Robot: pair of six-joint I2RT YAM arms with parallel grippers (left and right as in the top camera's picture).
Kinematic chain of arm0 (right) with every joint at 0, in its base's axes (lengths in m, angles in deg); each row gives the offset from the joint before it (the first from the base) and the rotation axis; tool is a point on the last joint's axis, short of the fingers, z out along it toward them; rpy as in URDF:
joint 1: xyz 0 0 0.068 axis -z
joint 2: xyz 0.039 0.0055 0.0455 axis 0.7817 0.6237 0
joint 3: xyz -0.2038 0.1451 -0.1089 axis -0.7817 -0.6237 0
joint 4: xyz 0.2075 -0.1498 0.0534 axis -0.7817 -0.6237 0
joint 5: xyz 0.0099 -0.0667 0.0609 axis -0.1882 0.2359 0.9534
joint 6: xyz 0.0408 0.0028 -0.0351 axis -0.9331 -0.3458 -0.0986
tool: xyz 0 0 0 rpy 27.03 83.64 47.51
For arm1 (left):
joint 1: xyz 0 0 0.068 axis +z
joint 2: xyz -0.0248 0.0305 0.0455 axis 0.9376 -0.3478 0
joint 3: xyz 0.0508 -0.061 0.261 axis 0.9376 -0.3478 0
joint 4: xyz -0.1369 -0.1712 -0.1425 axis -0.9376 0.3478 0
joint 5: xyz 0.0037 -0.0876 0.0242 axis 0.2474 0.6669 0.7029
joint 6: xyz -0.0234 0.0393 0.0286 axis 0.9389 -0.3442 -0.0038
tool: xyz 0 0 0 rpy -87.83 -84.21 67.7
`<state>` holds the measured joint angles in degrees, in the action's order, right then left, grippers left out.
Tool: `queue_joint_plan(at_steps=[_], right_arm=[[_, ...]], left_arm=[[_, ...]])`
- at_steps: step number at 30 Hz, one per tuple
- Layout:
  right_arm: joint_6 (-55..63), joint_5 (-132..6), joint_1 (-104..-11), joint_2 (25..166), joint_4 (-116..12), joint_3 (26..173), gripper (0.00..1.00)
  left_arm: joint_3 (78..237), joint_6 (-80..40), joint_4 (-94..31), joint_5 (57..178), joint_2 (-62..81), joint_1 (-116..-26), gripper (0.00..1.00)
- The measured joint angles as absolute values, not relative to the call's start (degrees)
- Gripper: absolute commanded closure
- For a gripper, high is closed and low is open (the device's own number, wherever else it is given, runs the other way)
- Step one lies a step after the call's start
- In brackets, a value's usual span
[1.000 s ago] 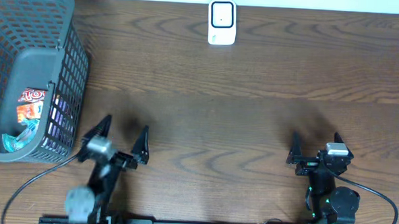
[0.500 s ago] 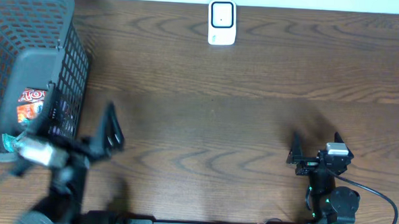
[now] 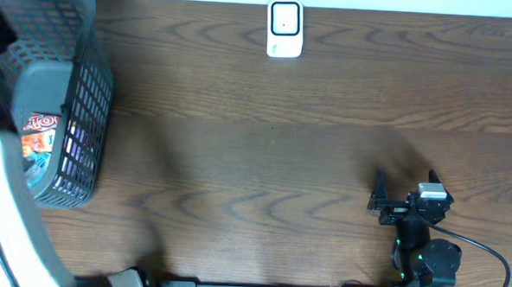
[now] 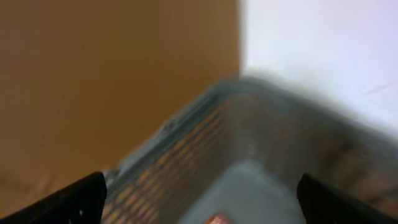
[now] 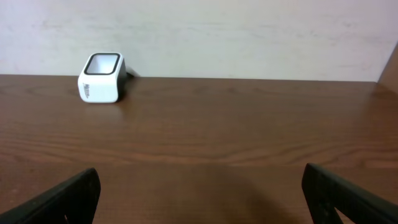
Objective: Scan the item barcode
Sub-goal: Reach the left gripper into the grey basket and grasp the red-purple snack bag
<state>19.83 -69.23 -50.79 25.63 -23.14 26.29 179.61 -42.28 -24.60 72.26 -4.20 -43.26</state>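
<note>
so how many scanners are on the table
1. The white scanner stands at the far edge of the table, near the middle. The left arm covers part of the left side, so another could be hidden there.

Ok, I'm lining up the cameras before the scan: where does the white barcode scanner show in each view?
Overhead: scanner top centre, near the table far edge.
Left wrist: not in it; the basket fills the lower part.
Right wrist: scanner upper left, standing on the table.
Shared landmark: the white wall behind the table.
</note>
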Motion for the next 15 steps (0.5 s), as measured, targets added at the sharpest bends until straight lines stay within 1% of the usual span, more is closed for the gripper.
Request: queue_joint_plan(at_steps=[2,4,6,10,13,15], right_arm=[[19.8,-69.2,-50.8,25.6,-23.2,26.3,0.01],[19.8,-69.2,-50.8,25.6,-23.1,26.3,0.01],[19.8,-69.2,-50.8,25.6,-23.1,26.3,0.01],[19.8,-69.2,-50.8,25.6,-23.1,26.3,0.01],[19.8,-69.2,-50.8,25.6,-23.1,26.3,0.01],[19.8,-69.3,-50.8,25.6,-23.1,26.3,0.01]], left_arm=[[179.9,-41.4,-16.3,71.6,-7.2,-41.9,0.03],[179.9,-40.9,-10.7,72.1,-9.4,-41.6,0.02],[179.9,-40.4,-7.0,75.5,-10.7,-41.6,0.02],[179.9,-37.9,-0.7,85.9,-11.8,-41.7,0.02],[179.9,-36.3,4.9,89.8,-12.2,-41.7,0.02],[179.9,-35.4,6.8,90.2,-12.2,-41.6,0.02]])
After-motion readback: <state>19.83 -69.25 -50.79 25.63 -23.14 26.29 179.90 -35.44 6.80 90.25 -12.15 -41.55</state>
